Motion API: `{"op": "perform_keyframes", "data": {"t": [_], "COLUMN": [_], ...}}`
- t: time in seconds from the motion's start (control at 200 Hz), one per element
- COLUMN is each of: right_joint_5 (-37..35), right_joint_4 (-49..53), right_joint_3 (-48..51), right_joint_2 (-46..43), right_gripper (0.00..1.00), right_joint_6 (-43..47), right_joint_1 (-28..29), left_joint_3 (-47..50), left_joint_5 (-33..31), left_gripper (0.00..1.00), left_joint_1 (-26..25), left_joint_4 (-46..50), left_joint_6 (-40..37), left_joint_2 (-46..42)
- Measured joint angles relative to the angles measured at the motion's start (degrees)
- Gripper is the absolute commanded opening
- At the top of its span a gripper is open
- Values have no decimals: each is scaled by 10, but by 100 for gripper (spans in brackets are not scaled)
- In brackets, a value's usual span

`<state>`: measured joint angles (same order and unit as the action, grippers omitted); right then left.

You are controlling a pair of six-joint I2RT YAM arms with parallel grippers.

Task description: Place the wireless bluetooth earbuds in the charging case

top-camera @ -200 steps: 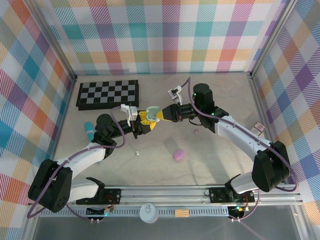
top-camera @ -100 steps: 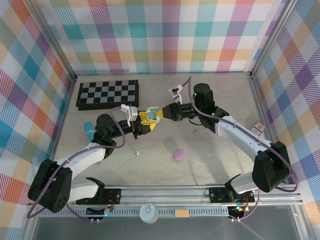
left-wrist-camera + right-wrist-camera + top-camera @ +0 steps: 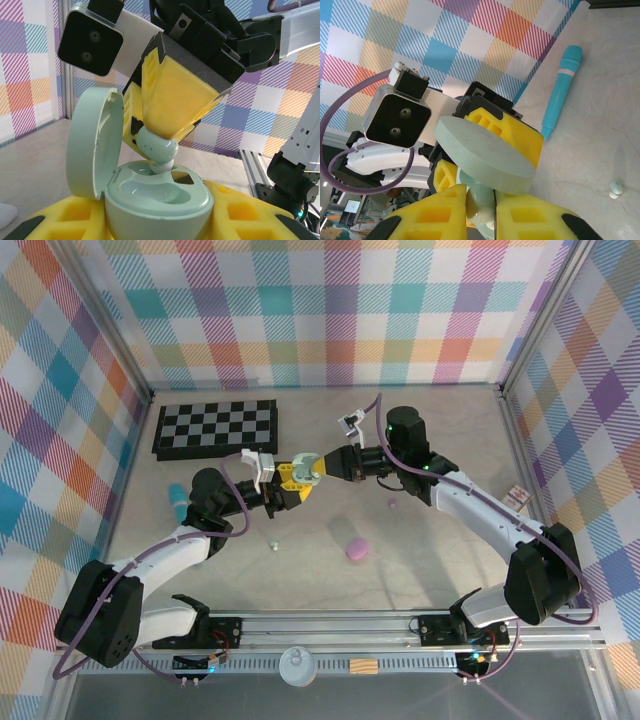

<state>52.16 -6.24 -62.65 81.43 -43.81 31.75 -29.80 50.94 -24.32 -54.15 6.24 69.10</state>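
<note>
Seating earbud (image 3: 159, 145) in charging case (image 3: 165, 195).
My right gripper (image 3: 480, 210) pinches it, left gripper (image 3: 156, 225) clamps the case; next: press home, release.

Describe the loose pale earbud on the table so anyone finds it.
From the chessboard at the back wall, come toward the near edge. Between the teal cylinder and the purple case lies the pale earbud, far smaller than either.

The left arm (image 3: 160, 555) and right arm (image 3: 480, 508) have white links, black joints, looping purple cables (image 3: 377, 405) and yellow fingers (image 3: 175, 100).
</note>
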Motion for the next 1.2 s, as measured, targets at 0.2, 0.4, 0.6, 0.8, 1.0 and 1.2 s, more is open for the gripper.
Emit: {"op": "perform_keyframes", "data": {"t": [0.2, 0.4, 0.6, 0.8, 1.0, 1.2], "right_joint_5": [3, -2, -19, -42, -73, -83], "right_joint_4": [39, 70, 133, 189, 221, 231], "right_joint_3": [-20, -36, -72, -102, -113, -113], "right_joint_2": [2, 5, 12, 19, 23, 23], "right_gripper": [30, 33, 37, 45, 49, 51], "right_joint_6": [14, 20, 28, 30, 29, 29], "right_joint_1": [0, 0, 2, 2, 2, 2], "left_joint_3": [0, 0, 0, 0, 0, 0], "left_joint_5": [0, 0, -3, -9, -9, -11], "left_gripper": [31, 31, 31, 31, 31, 31], "left_joint_1": [0, 0, 0, 0, 0, 0], "left_joint_4": [0, -2, -6, -18, -35, -37], "left_joint_6": [0, 0, 0, 2, 5, 4], "left_joint_2": [0, 0, 0, 5, 8, 8]}}
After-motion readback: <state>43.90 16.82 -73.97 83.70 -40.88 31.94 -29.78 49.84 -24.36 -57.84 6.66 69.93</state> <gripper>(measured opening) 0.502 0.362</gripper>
